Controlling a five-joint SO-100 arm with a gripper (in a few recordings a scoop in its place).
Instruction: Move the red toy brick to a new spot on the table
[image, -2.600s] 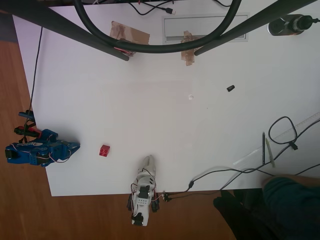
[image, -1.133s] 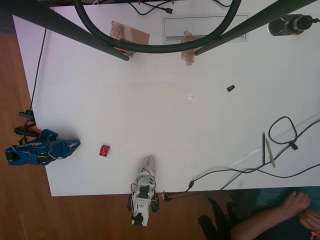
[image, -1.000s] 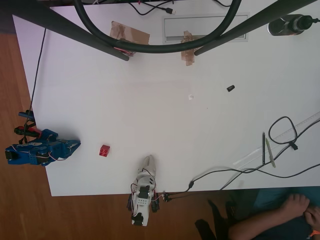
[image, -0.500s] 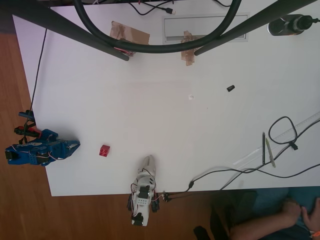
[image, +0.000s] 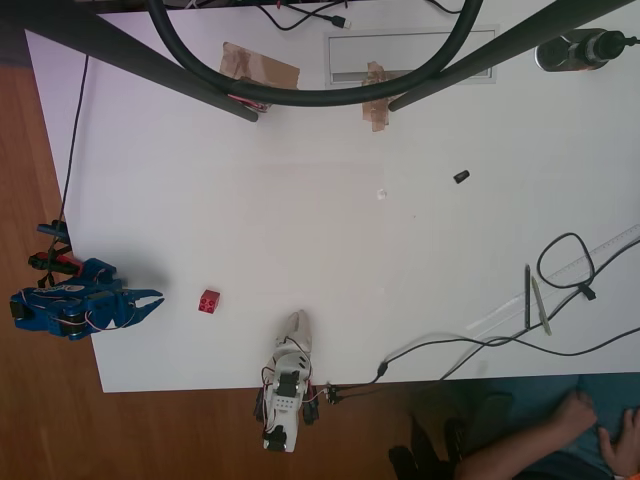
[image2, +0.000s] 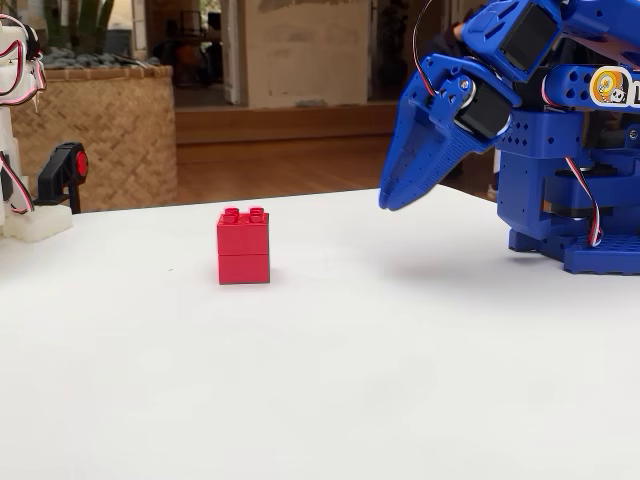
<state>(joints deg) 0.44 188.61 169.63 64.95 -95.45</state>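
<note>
The pincer (image: 155, 299) is just starting to open, with the red toy brick (image: 209, 301) near, untouched.

Small black cap (image: 461, 176) on the right half in the overhead view, well apart from everything else — a tiny white speck (image: 381, 194) sits left of it. Two brown tape patches (image: 259, 68) (image: 375, 96) near the top edge, one beside a grey recessed panel (image: 410, 56). Black cables (image: 566, 262) loop at the right side, next to a ruler (image: 560, 283) and a dark pen (image: 527, 296). Dark bottle (image: 580, 49) at top right. Wooden floor (image: 50, 420) at left and bottom. Fixed view: wicker basket (image2: 95, 130) behind — background blurred.
</note>
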